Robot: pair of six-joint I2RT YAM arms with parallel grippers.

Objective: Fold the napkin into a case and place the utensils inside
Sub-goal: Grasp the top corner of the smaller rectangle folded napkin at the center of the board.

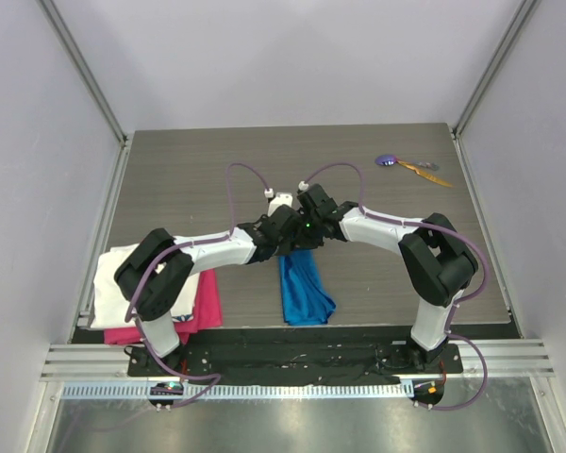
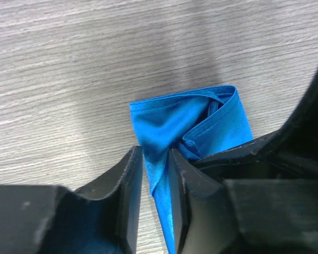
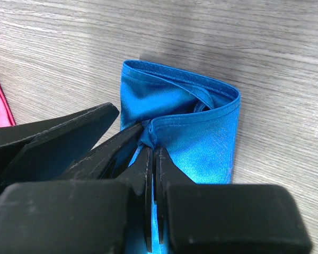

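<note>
The napkin [image 3: 201, 143] is thin, shiny cloth; the desk [image 2: 69, 63] matt grey wood-grain; the left gripper [image 2: 155, 153] scuffed, matt black plastic.

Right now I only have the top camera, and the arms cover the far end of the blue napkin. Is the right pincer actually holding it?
Observer: Yes. The right pincer is shut on an upper layer of the napkin.
Operator: And the left one?
Observer: The left pincer has a raised ridge of the cloth between its jaws; I can't tell whether it is clamped.
Operator: Is that far end closed flat?
Observer: No, the layers part there, leaving a small opening.
</note>
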